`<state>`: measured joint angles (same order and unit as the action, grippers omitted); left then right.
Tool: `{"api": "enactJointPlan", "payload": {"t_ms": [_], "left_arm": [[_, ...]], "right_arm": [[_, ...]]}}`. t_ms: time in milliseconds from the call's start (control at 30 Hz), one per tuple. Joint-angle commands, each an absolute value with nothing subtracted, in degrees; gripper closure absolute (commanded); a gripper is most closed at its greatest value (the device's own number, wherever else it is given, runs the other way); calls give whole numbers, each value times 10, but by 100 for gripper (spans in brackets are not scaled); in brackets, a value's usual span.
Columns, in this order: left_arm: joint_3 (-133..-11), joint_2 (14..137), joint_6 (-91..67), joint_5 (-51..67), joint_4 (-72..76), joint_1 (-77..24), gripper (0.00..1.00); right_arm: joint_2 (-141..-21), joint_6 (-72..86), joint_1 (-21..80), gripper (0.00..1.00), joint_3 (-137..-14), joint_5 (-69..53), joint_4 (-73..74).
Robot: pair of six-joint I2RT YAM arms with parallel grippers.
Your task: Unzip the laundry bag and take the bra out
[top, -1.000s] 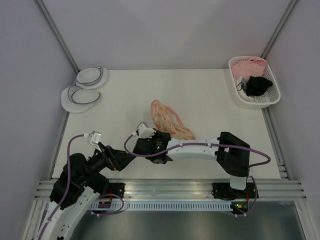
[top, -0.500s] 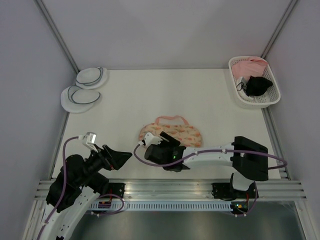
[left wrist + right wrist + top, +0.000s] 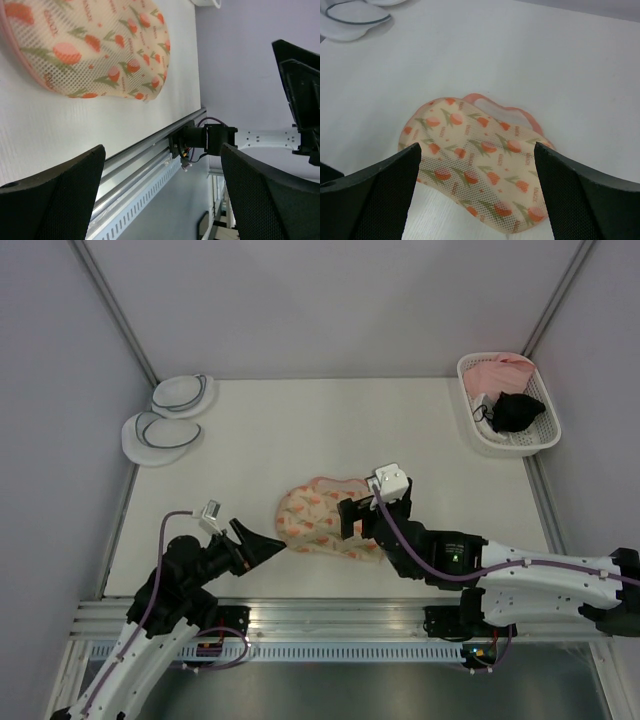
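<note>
Bag (image 3: 322,515) flat on table (image 3: 300,430); left claw (image 3: 268,543) and right claw (image 3: 480,200) gaping wide, holding nothing.
Could pinch mesh instead of zip pull, dragging bag toward near edge.

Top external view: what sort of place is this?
Probably a lab robot workcell: white table boxed in by plain panels, left arm and right arm bolted to its aluminium rail, a floral laundry bag and a basket of garments as props.

I see plain grey walls (image 3: 330,300) beyond my right claw (image 3: 372,523) and a white table (image 3: 330,420) under it. An aluminium rail (image 3: 340,618) runs along the near edge.
</note>
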<state>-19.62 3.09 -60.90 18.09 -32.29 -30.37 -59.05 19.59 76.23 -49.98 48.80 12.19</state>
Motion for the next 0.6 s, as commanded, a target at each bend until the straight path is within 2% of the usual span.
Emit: {"api": "enactJointPlan", "payload": {"t_ms": [0,167,267,300,400,567], "left_arm": [[-157,42,-722,189,-242,-304,0],[-132,121,-774,156,-166,-319,0],[-148,216,-781,43,-109,-387,0],[-155,281,-784,13,-92,-442,0],[-200,377,-798,-89,-54,-530,0],[-225,533,-856,-168,46,-599,0]], "right_arm": [[-581,300,759,2,-511,598,214],[-593,333,759,2,-497,620,224],[-602,334,758,2,-496,623,212],[-606,333,758,2,-498,624,213],[-606,349,756,2,-508,636,237],[-560,377,751,2,-505,651,275]]}}
